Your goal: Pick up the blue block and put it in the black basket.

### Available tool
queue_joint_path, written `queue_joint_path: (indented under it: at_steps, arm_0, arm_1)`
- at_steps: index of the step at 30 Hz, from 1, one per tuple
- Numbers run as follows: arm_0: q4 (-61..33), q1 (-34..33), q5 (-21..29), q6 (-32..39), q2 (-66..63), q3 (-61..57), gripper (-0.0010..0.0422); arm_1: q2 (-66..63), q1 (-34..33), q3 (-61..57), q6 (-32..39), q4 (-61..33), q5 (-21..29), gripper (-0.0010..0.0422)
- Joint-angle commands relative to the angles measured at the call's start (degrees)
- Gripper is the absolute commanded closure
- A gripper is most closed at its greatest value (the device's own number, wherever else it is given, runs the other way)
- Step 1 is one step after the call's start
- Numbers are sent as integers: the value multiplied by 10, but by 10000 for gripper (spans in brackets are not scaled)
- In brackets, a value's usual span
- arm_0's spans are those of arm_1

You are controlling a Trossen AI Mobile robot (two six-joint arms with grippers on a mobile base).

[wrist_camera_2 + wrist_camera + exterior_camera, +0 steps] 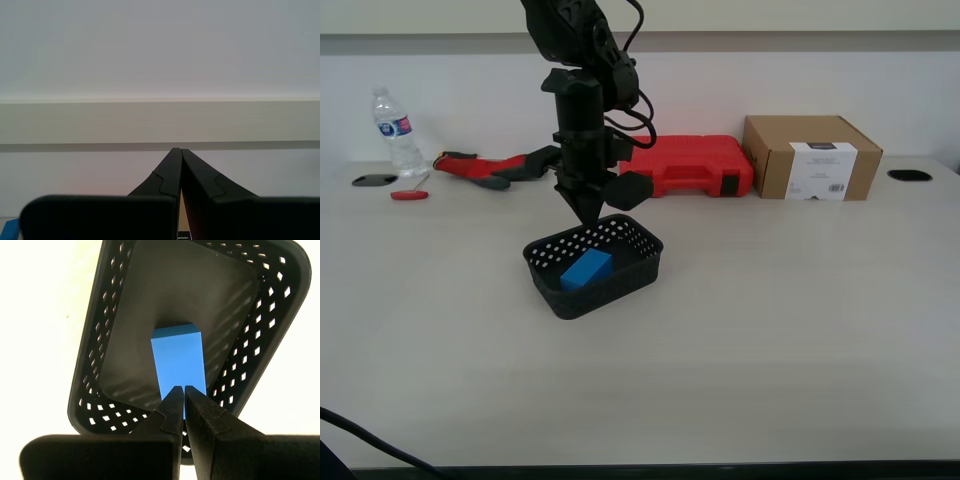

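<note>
Pointed straight down from a near-vertical arm, my first gripper (591,219) is held with its jaws together and empty (tips just above the rim) over the black basket (633,268), inside which, directly beneath those tips, the blue block (586,269) lies.

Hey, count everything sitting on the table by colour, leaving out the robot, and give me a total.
Blue: 1, the blue block
Black: 1, the black basket
Red: 2, the tool case and the small screwdriver
Red and black: 1, the gloves
Brown: 1, the cardboard box
Clear: 1, the water bottle
Total: 7
</note>
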Motion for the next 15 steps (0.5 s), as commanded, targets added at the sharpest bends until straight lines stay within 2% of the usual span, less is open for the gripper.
queue_joint_path:
  at_steps: [1,15]
  arm_0:
    - [2,0,0,0,0,1,413]
    - [2,0,0,0,0,1,413]
  arm_1:
    - [0,0,0,0,2,3,413]
    - [0,0,0,0,10,3,413]
